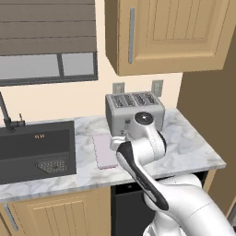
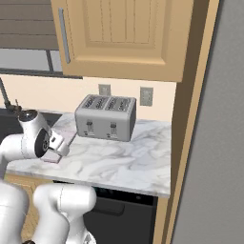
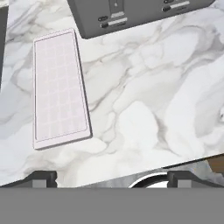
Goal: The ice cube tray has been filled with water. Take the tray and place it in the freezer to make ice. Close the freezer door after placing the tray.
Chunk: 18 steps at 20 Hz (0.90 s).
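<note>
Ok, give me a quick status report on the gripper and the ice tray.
Gripper open, empty, above the counter. Ice cube tray flat on the marble, beside the toaster, not yet gripped. Nothing between gripper and tray.

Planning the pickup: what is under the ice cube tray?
The ice cube tray lies flat on the marble counter, beside the toaster. The stone directly beneath it is covered.

The marble counter point(image 3: 144, 87) carries the ice cube tray point(image 3: 59, 87) beside a toaster point(image 3: 131, 13).
</note>
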Available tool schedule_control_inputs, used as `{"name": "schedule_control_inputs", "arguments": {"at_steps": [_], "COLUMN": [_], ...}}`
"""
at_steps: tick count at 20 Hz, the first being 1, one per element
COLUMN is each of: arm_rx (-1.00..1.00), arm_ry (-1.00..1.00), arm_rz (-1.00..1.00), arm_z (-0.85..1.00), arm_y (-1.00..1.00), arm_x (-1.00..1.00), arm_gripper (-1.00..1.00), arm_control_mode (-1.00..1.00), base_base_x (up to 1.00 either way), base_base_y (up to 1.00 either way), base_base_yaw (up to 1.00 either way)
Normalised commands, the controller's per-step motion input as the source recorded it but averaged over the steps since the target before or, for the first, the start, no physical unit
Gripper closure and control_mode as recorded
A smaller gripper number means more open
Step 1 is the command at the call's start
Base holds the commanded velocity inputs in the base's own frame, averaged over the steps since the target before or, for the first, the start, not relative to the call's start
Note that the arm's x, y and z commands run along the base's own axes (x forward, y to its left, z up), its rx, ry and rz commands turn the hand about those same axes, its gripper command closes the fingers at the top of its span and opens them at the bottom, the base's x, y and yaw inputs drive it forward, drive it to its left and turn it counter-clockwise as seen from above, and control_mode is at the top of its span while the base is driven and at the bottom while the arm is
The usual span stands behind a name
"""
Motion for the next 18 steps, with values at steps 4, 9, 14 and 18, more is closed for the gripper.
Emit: {"name": "schedule_control_inputs", "arguments": {"at_steps": [4, 9, 14, 18], "arm_rx": [0.22, 0.27, 0.19, 0.03], "arm_ry": [0.0, 0.0, 0.02, 0.03], "arm_rz": [0.0, 0.0, 0.0, -0.03], "arm_z": [0.0, 0.0, 0.0, 0.0], "arm_y": [0.01, 0.0, 0.0, 0.04], "arm_x": [-0.12, 0.0, 0.0, 0.11], "arm_gripper": [-1.0, -1.0, -1.0, -1.0], "arm_control_mode": [-1.0, -1.0, -1.0, -1.0], "base_base_x": [0.0, 0.0, 0.0, 0.0], "base_base_y": [0.0, 0.0, 0.0, 0.0], "base_base_yaw": [0.0, 0.0, 0.0, 0.0]}}
